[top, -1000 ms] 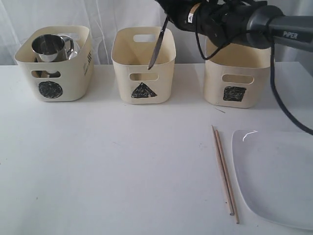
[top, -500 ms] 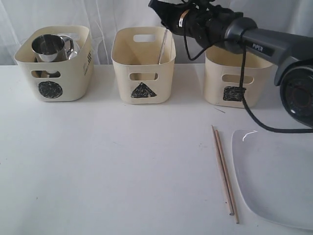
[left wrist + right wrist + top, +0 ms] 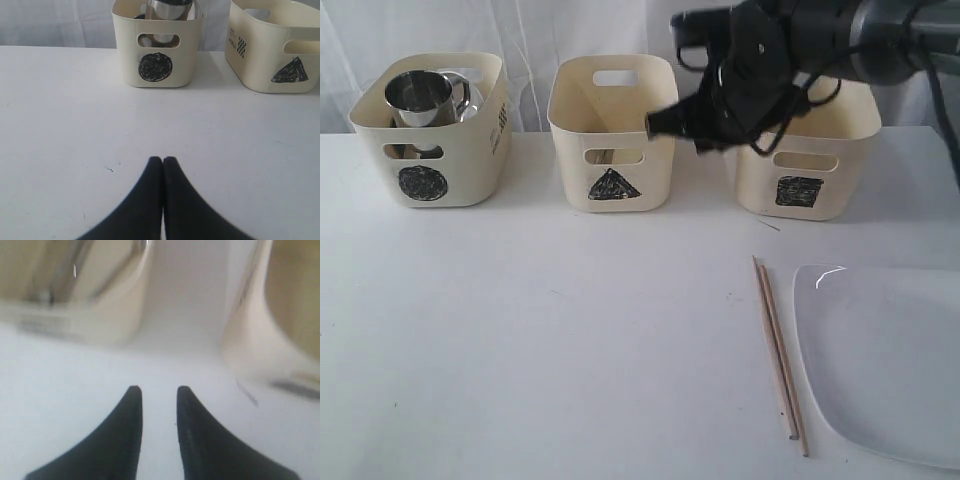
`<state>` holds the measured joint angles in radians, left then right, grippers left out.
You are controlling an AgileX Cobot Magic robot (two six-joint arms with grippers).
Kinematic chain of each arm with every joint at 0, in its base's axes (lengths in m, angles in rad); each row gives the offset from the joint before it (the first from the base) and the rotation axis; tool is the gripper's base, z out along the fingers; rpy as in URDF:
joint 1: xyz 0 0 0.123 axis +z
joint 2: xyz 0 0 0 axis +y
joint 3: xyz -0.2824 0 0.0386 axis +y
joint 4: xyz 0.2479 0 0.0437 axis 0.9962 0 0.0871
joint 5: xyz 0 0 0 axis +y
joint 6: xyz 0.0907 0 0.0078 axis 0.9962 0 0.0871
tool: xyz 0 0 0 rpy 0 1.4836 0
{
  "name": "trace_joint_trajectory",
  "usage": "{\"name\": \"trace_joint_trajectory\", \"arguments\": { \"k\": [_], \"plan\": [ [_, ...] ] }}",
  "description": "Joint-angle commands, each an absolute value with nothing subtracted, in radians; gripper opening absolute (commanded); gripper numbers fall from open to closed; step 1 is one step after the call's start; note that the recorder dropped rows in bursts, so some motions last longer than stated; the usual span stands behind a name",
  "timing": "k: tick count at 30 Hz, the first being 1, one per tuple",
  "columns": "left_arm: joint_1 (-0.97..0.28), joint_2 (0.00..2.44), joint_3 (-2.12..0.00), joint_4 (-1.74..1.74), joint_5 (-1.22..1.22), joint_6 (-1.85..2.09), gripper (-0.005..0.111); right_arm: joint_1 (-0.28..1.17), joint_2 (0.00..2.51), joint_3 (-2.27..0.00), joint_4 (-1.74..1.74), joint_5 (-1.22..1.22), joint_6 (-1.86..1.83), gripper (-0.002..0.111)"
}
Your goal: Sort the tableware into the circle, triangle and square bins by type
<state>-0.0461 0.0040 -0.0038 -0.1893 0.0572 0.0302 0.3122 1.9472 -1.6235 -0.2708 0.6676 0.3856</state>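
Observation:
Three cream bins stand in a row at the back: the circle bin (image 3: 425, 150) with a steel mug (image 3: 420, 95) in it, the triangle bin (image 3: 613, 130) and the square bin (image 3: 805, 150). My right gripper (image 3: 658, 122) hangs open and empty by the triangle bin's right wall, between it and the square bin. In the right wrist view its jaws (image 3: 157, 389) stand apart over bare table, and blurred steel cutlery (image 3: 65, 270) shows inside the triangle bin (image 3: 100, 310). Wooden chopsticks (image 3: 778, 345) lie beside the white square plate (image 3: 885, 360). My left gripper (image 3: 163, 160) is shut and empty above the table, facing the circle bin (image 3: 156, 50).
The white table (image 3: 570, 330) reaches from the bins to the front edge. A white curtain hangs behind the bins. The right arm's black cables (image 3: 790, 85) dangle in front of the square bin's rim.
The knife held over the triangle bin has gone into it. The right gripper let go, opened, and swung down and right to the gap between the triangle and square bins.

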Motion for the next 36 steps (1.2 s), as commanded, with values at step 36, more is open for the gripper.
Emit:
{"name": "trace_joint_trajectory", "arguments": {
  "k": [36],
  "plan": [
    [-0.043, 0.0, 0.0, -0.191, 0.053, 0.026, 0.0, 0.317, 1.957, -1.126, -0.4, 0.524, 0.58, 0.05]
  ]
}}
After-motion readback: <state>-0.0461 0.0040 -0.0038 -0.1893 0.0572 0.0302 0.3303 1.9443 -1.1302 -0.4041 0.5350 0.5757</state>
